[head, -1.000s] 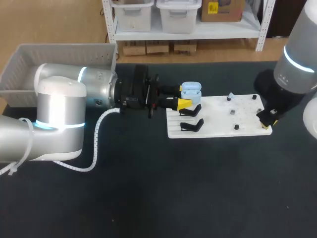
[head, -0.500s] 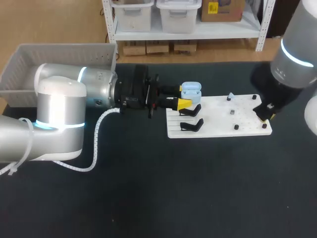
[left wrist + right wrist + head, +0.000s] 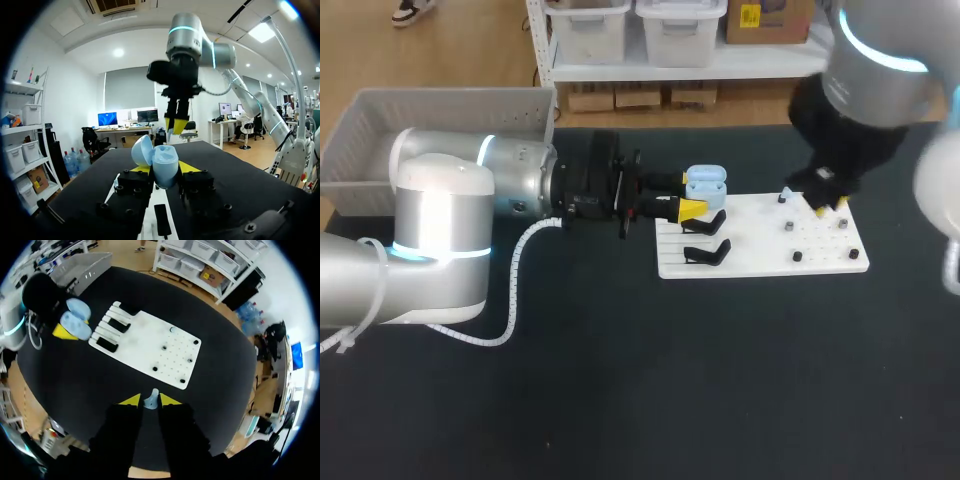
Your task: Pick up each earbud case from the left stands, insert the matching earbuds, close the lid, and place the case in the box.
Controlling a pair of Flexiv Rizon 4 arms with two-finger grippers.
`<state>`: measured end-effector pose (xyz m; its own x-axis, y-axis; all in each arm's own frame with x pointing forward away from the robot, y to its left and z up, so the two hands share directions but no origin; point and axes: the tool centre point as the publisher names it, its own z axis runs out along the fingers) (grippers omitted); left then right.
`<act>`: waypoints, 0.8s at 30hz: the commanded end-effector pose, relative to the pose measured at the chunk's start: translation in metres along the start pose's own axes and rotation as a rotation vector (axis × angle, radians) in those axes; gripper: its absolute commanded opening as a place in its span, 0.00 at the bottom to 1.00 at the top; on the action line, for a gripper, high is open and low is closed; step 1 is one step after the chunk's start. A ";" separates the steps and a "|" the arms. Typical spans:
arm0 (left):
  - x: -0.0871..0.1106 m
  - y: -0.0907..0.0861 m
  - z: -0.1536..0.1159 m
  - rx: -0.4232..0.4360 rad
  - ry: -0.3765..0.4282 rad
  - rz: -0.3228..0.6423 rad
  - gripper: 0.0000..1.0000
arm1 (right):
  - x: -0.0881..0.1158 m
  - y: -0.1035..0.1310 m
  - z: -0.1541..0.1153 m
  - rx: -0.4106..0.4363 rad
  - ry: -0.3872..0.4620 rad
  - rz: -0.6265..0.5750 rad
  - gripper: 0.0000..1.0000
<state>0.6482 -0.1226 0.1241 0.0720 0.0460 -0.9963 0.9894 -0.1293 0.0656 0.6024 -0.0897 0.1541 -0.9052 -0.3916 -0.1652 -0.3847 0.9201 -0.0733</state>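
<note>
Earbud (image 3: 151, 401) pinched in its tips, right gripper (image 3: 825, 203) swings off the board (image 3: 760, 262) toward the open case (image 3: 705, 182) that left gripper (image 3: 165, 169) clamps; insertion looks next.

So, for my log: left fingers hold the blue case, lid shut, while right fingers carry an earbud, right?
No: the blue case has its lid open, as the left wrist view shows. The left fingers hold it; the right fingers carry an earbud.
</note>
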 end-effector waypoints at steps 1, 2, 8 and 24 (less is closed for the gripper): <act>0.001 -0.001 0.000 -0.006 -0.002 0.003 0.00 | -0.021 0.032 -0.027 -0.022 0.118 0.103 0.00; 0.001 -0.001 0.000 -0.006 -0.002 0.003 0.00 | -0.022 0.038 -0.029 -0.039 0.125 0.130 0.00; 0.001 -0.001 0.000 -0.006 -0.002 0.003 0.00 | -0.022 0.066 -0.031 -0.102 0.090 0.264 0.00; 0.001 -0.001 0.000 -0.006 -0.002 0.003 0.00 | -0.022 0.066 -0.031 -0.102 0.090 0.264 0.00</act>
<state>0.6482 -0.1226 0.1241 0.0720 0.0460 -0.9963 0.9894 -0.1293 0.0656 0.5931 -0.0196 0.1839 -0.9870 -0.1432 -0.0723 -0.1477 0.9871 0.0611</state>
